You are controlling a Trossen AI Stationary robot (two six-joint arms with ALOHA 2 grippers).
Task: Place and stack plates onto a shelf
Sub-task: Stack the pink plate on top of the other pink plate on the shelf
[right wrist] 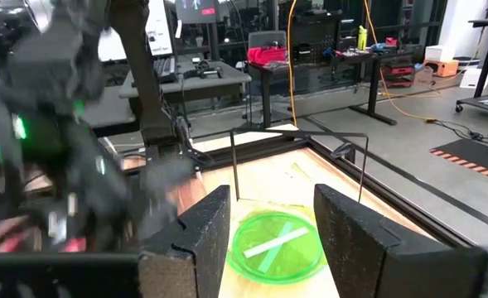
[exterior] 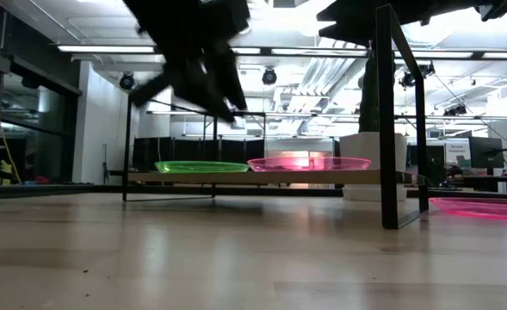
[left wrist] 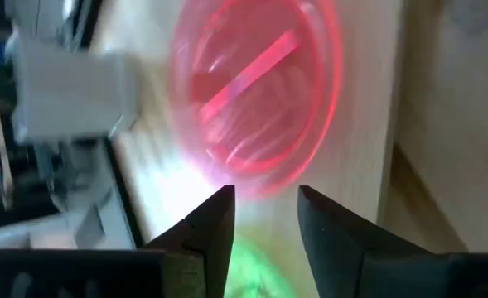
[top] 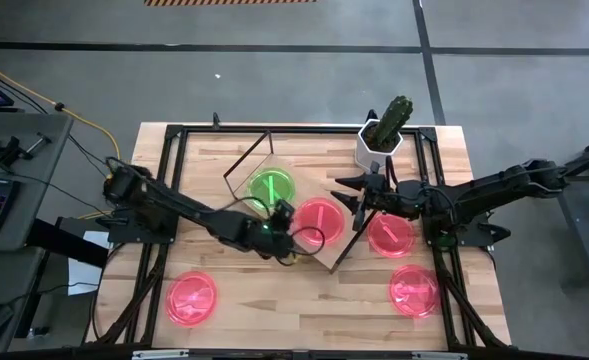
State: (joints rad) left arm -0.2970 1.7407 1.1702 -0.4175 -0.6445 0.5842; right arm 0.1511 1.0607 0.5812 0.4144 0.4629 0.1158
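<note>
Shelf [top: 296,218]: light wooden board on a dark wire frame, lying askew mid-table; every place below is given from it.
Left arm: reaches in from the left; left gripper [top: 282,222] hangs over the board between the two plates there, fingers [left wrist: 213,230] parted, nothing between them.
Right arm: comes from the right; right gripper [top: 351,192] sits at the shelf's right edge, jaws spread, empty.
Cactus pot [top: 379,147]: white, beyond the shelf's far right corner.
Green plate [top: 272,187]: on the board, left part.
Pink plate [top: 320,218]: on the board, beside the green one.
Other pink plates: two off the shelf to its right [top: 391,234] [top: 413,290], one well apart at the near left [top: 192,298].
</note>
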